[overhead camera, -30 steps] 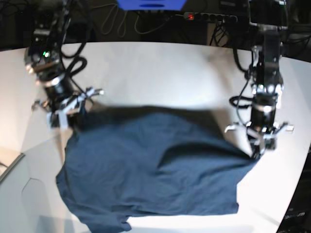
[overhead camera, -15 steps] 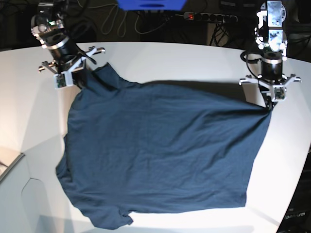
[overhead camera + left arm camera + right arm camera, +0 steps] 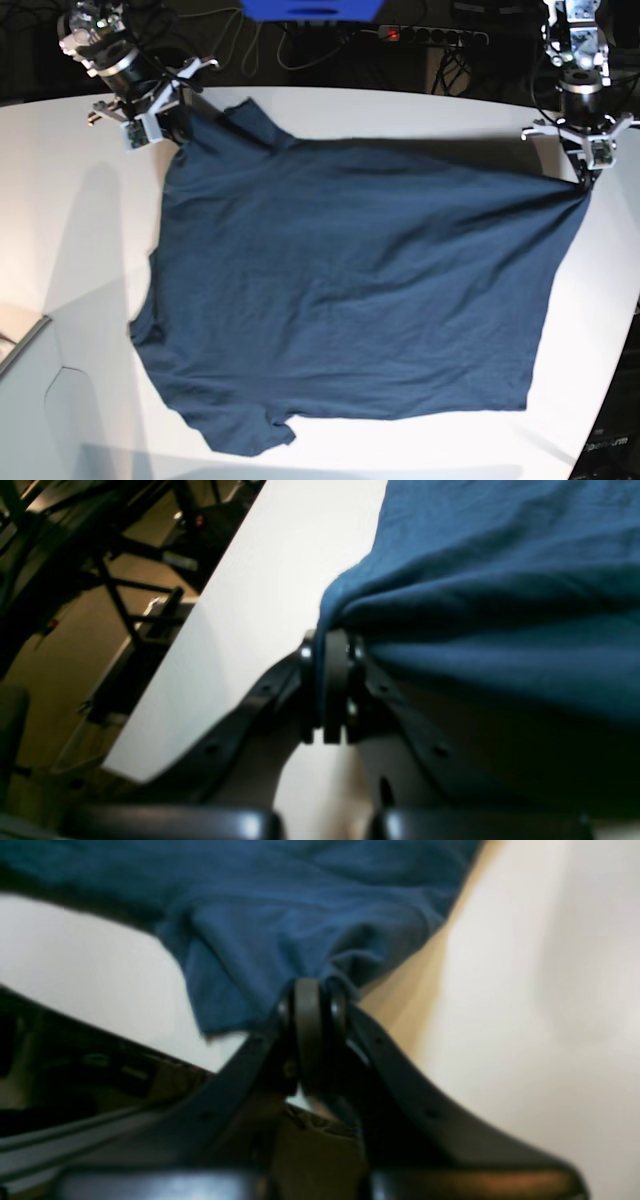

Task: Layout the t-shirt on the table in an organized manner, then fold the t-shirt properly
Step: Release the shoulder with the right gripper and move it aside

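Both sets of fingers, left [image 3: 585,178] and right [image 3: 172,135], pinch the t-shirt [image 3: 350,300] tight; pulling further could drag a corner off the tabletop [image 3: 60,250].

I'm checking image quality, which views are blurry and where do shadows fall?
Base view: sharp, soft shadow behind the dark navy cotton t-shirt on the white matte table. Both wrist views: soft focus, claw linkages dark and blurred.
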Motion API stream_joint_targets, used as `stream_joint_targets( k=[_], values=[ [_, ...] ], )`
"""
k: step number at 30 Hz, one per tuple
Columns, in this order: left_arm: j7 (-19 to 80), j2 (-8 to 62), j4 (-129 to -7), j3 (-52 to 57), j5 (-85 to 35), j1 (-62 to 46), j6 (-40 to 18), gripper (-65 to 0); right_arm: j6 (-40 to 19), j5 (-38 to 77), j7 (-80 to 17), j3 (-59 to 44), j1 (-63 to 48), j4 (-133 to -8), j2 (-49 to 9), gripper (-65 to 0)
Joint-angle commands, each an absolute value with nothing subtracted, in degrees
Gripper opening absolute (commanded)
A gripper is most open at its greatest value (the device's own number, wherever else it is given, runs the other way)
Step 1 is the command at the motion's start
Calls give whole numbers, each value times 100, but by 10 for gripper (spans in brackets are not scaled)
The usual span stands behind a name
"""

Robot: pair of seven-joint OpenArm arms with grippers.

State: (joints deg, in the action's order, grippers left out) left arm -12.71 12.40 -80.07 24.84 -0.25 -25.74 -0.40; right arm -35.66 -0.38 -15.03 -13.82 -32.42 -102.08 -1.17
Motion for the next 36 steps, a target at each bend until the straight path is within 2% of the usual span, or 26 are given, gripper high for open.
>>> stream_joint_targets(
  k=[1,12,19,22,30,36],
  values=[
    [-1464,1314,-8084,2598,-40,-2571,4,-649,-3741,31,-1358,-1393,-3257,-10237,-84,-650],
    [-1437,1147,-8040,2615,-13,-2519,4,-649,-3776,13,-1358,-1402,-2941,-9692,-40,-640],
    [-1437,1147,-8040,2607,-31,-2501,4,-649,-3776,31,-1349,-1437,-2897,-9710,-409,-342],
    [-1446,1147,-8040,2607,-31,-2501,4,-649,-3776,40,-1305,-1798,-2747,-9815,-479,-268],
    [-1437,1051,-8040,2633,-31,-2501,4,-649,-3776,4,-1358,-2404,-1156,-9095,-497,-261],
    [-1437,1033,-8048,2633,-13,-2466,4,-649,-3767,4,-1358,-2404,4,-7591,-690,-262]
  ],
)
